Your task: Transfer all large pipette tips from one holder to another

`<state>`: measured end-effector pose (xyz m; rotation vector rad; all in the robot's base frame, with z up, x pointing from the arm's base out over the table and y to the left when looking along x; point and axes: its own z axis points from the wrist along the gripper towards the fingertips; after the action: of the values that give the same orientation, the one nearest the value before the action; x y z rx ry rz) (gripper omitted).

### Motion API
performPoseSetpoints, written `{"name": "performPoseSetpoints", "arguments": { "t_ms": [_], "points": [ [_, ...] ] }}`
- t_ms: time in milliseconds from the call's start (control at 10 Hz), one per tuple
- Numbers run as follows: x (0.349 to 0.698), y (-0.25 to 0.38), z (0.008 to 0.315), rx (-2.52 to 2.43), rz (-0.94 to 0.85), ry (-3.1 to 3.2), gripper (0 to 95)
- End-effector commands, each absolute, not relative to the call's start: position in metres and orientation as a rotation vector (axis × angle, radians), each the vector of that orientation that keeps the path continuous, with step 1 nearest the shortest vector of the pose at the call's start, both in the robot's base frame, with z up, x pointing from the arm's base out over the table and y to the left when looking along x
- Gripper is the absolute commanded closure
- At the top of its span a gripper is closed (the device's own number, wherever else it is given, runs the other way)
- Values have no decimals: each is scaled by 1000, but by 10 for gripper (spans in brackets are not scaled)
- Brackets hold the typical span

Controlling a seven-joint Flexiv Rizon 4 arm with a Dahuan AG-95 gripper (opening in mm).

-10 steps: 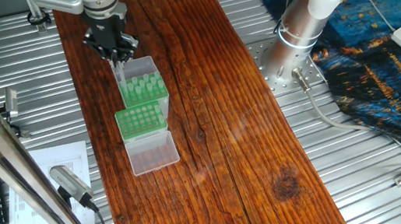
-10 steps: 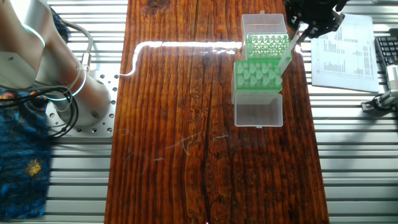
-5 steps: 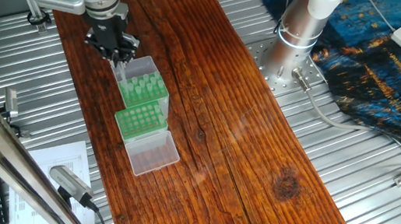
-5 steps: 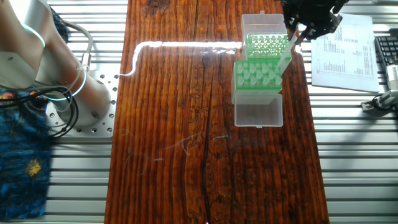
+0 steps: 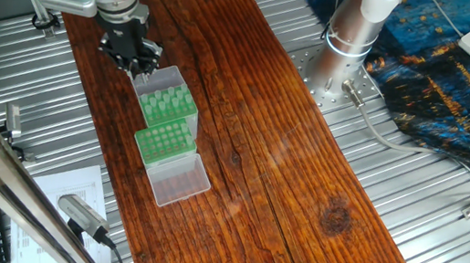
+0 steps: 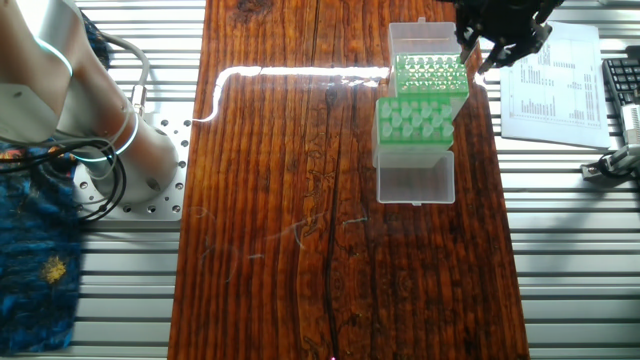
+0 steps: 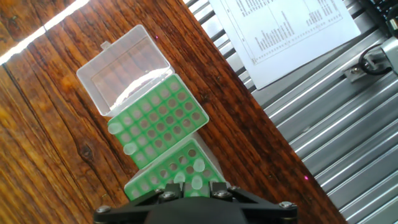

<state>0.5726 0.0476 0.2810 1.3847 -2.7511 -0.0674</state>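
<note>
Tabletop (image 6: 260,200): wood planks, left part bare. Mid-right, two green racks touch end to end, clear lids folded outward. Large pipette tips (image 6: 413,120) stand upright, wide ends up, filling much of the second rack (image 6: 380,128). The other rack shows mostly holes. Hand (image 6: 492,48) hangs over the tip-filled rack's right edge. Clenched or released: released, since the fixed views show the fingertips empty. Judgement: tips lie left of and below the hand, long axis vertical, so approach straight down.
</note>
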Motion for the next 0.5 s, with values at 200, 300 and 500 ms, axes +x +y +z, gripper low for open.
{"name": "performPoseSetpoints", "arguments": {
  "t_ms": [200, 300, 500],
  "points": [
    [565, 73, 273, 1298, -58, -2792, 760],
    [563, 79, 269, 1287, -69, -2800, 760],
    [551, 94, 252, 1190, -108, -2856, 760]
  ]
}}
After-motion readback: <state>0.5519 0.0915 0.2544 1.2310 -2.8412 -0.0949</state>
